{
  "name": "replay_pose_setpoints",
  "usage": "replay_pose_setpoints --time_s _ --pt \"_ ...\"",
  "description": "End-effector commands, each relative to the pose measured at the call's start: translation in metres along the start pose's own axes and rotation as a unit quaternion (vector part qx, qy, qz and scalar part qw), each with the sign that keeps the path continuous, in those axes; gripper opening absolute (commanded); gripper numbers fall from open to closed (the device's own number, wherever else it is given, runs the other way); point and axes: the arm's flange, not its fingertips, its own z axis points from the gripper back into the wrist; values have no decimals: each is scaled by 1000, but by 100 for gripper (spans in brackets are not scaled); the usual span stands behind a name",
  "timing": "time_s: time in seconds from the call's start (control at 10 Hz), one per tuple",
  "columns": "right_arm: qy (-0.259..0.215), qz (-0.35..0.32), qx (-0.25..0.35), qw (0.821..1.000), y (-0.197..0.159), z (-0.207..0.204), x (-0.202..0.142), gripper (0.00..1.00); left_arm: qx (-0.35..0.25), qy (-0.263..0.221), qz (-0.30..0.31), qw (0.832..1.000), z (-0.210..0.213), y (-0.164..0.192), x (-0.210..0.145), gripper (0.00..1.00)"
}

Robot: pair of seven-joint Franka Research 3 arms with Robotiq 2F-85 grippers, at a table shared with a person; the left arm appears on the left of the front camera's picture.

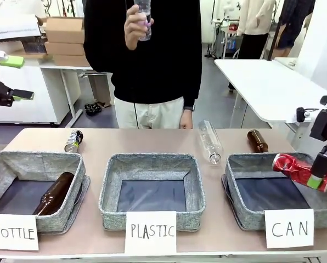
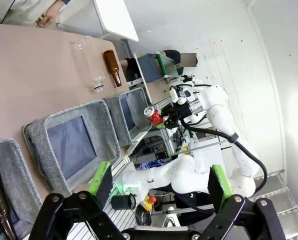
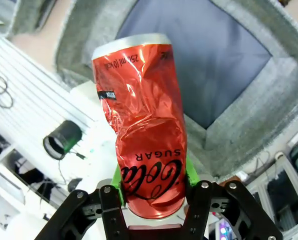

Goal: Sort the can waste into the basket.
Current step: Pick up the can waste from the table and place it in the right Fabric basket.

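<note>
Table [image 1: 152, 139] well below both tools. CAN basket [image 1: 233, 192] directly under right gripper [image 1: 317, 176], dark floor visible past the fingertips, no contents visible. Red can [image 1: 296, 169] clamped by its base end between the green pads [image 3: 190, 172]. Sticks out ahead of the fingers, tilted, hanging above the basket rim without touching it. Crushed and creased mid-body. Thin aluminium, probably empty, so light and soft, easy to dent further. Glossy skin, likely slick. Best held near the stiff end rim, as now; avoid mid-wall, folds easily. Release from here judged low risk: nothing fragile, might bounce or roll on the fabric floor.

Black can [image 1: 73, 141] on its side on the table, well away from right gripper, nearer the left one, just behind BOTTLE basket [image 1: 40, 155]. Too small to judge dents. If round, prone to roll when nudged. Best taken from above, across the body near one silver end, light squeeze only.

Left gripper [image 2: 159, 187] spread wide, holding nothing, raised clear of the table.
</note>
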Motion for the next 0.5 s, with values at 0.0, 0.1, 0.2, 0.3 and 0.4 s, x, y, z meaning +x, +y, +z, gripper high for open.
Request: replay_pose_setpoints --time_s 0.0,0.1,0.2,0.3,0.4 --pt "-12 -2 -3 1000 -7 3 6 1 -10 -3 -11 1000 -1 -1 1 100" --pt "-20 -8 7 1000 -13 5 6 1 -10 -3 -11 1000 -1 -1 1 100" --pt "-27 -5 17 999 -17 8 8 1 -10 -3 -11 1000 -1 -1 1 100" --pt "-42 -23 22 999 -21 10 9 100 -10 -3 -11 1000 -1 -1 1 100" --pt "-64 -18 29 997 -21 12 10 100 -10 -3 -11 1000 -1 -1 1 100"
